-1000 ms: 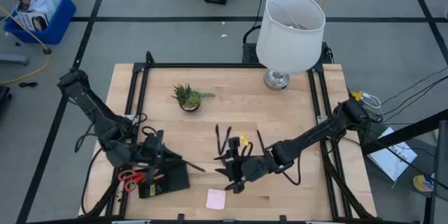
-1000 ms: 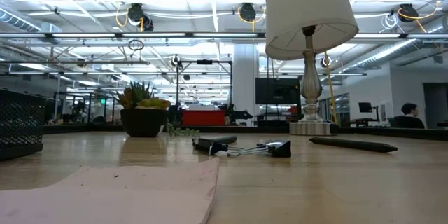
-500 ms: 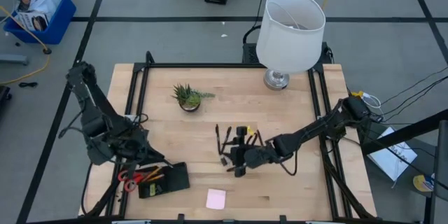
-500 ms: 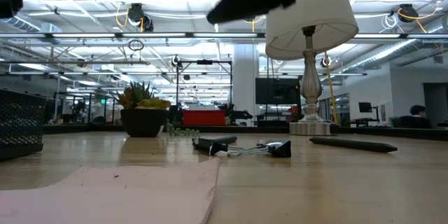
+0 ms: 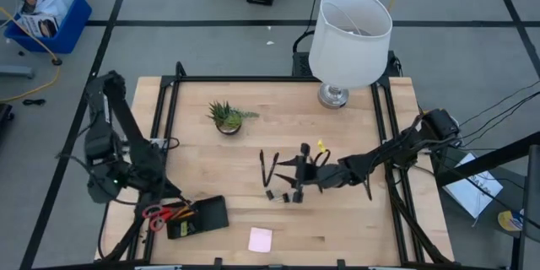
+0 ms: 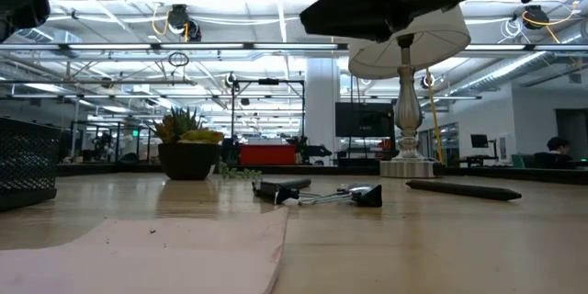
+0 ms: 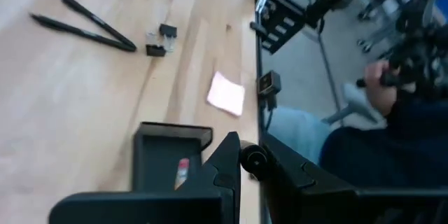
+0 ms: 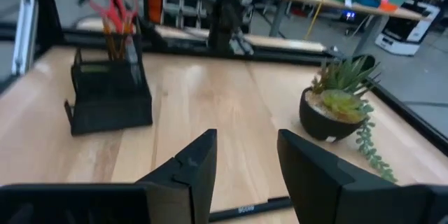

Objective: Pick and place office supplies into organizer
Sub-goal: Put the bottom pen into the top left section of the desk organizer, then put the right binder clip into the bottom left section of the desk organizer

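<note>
The black organizer (image 5: 201, 217) stands near the table's near left corner, with red-handled scissors (image 5: 162, 213) and orange pencils (image 8: 120, 21) in it. Black pens (image 5: 268, 169) and small black clips (image 5: 272, 194) lie mid-table, and the pink pad (image 5: 260, 239) lies by the near edge. My right gripper (image 5: 295, 177) hangs open above the pens and clips, with a pen (image 8: 253, 208) below its fingers and nothing between them. My left gripper (image 5: 173, 190) is shut, left of the organizer, and I see a dark pen held in it.
A potted plant (image 5: 226, 118) stands far left of centre. A white-shaded lamp (image 5: 348, 38) stands at the far edge. Black frame rails (image 5: 160, 126) run along both sides. A person's sleeve (image 7: 378, 154) shows beyond the table's edge. Bare wood lies right of the pad.
My left gripper has drawn back from above the organizer toward the table's left edge, turning as it went. My right gripper has gone from beside the pink pad toward the far edge and come down, now over the pens and clips.
</note>
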{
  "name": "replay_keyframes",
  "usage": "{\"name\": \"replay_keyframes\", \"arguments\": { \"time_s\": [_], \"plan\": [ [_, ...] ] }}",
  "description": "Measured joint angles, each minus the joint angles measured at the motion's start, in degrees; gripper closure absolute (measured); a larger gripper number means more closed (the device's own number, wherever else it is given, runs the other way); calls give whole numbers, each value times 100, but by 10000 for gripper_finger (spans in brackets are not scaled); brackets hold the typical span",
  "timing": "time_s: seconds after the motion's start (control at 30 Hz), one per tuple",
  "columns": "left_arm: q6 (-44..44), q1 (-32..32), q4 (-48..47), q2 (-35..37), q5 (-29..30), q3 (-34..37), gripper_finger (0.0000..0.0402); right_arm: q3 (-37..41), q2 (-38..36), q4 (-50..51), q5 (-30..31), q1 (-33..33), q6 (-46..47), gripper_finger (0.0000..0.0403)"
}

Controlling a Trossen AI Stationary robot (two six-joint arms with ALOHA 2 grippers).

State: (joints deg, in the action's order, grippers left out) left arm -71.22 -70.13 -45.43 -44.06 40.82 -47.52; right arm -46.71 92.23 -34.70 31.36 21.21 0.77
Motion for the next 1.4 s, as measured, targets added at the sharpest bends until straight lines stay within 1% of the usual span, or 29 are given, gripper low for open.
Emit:
{"name": "replay_keyframes", "arguments": {
  "time_s": [0.13, 0.27, 0.37, 0.5, 0.57, 0.67, 0.77, 1.03, 1.1, 1.17, 1.4],
  "plan": [
    [178, -262, -1058, -69, -86, -560, 363, 239, -95, -277, 10, -15, 96, 261],
    [250, -450, -1453, -206, -636, -832, 363, 287, -109, -285, 10, -15, 292, 261],
    [-65, -560, -1829, -389, -960, -981, 363, 290, -109, -281, 9, -13, 308, 261],
    [-601, -657, -2427, -708, -954, -968, 363, 290, -109, -326, 10, -13, 309, 261],
    [-731, -662, -2634, -956, -971, -927, 363, 290, -109, -370, 10, -13, 309, 261],
    [-850, -662, -2672, -1317, -971, -906, 356, 290, -109, -369, 10, -13, 311, 261],
    [-955, -662, -2552, -1690, -1104, -906, 348, 290, -109, -388, 10, -13, 311, 261],
    [-882, -662, -2127, -2285, -1045, -906, 356, 290, -109, -393, 9, -37, 311, 261],
    [-905, -659, -2080, -2375, -973, -906, 344, 290, -109, -405, 9, -37, 311, 261],
    [-1026, -626, -2072, -2427, -996, -906, 324, 290, -109, -406, 9, -37, 311, 261],
    [-1023, -398, -2034, -2456, -1116, -906, 233, 290, -105, -356, 8, -37, 309, 261]
  ]
}}
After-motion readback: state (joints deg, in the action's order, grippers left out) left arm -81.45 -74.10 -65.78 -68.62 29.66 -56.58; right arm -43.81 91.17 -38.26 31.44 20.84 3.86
